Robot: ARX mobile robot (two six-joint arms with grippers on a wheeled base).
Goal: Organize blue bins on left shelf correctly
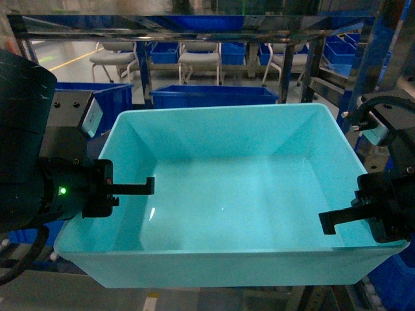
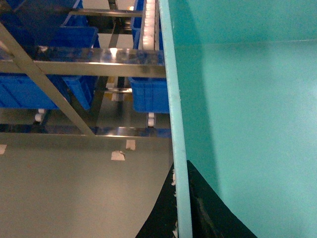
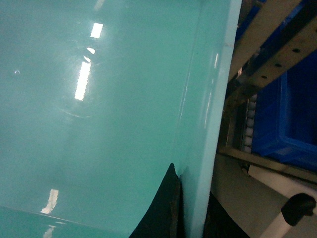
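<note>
While gripped at both side rims, turquoise bin (image 1: 227,188) held level, left gripper (image 1: 139,189) and right gripper (image 1: 337,219) each clenched on a wall, steel shelf (image 2: 99,69) beyond.

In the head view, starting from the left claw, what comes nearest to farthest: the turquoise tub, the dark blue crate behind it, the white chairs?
1. Turquoise tub: its left rim sits in the left gripper.
2. Dark blue crate: just behind the tub.
3. White chairs: far back.

Dim, soft-focus views; overhead glare streaks on glossy turquoise tub (image 3: 84,79).
</note>
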